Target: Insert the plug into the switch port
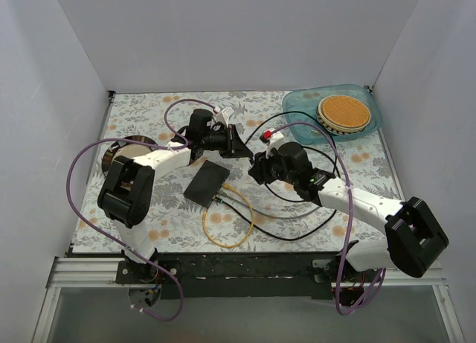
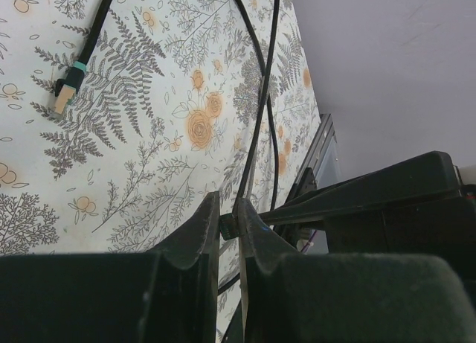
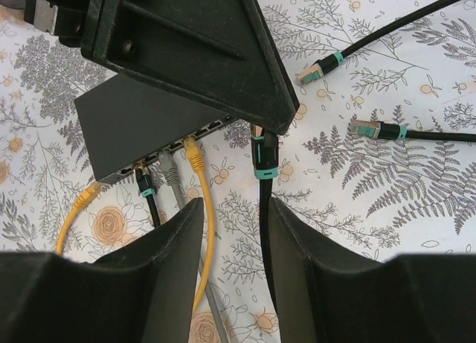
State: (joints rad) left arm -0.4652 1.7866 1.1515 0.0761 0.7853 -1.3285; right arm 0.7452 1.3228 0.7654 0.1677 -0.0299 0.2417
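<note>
You'll find the switch port (image 3: 223, 125) in the row along the near-right face of the black switch (image 3: 134, 120). The switch lies flat on the floral surface (image 1: 149, 112), a little left of centre.

The plug (image 3: 265, 155), black with a teal boot, is held in the air, well above the switch. Its tip is hidden under your left end effector (image 2: 228, 213), but it has not entered a port. The left end effector is closed down on that plug end, with barely a slit between its fingers.

Your right end effector (image 3: 236, 205) sits on the near side of the plug. Its fingers are parted, the floral pattern shows between them, and they grip nothing. The plug's black cable (image 3: 265, 239) runs through the gap, close against one finger.

Along the row, both ends of one looped yellow cable (image 3: 201, 202), a grey cable (image 3: 172, 181) and a long teal-booted black cable (image 3: 147, 194) run into other ports. Two loose cable ends (image 3: 316, 69) with teal bands lie on the surface, apart from the switch.

In the far right corner a blue tray (image 1: 297, 105) holds a round woven disc (image 1: 343, 114) on a stack of plates. A metal bowl (image 1: 119, 148) sits at the left, partly behind your left arm.
</note>
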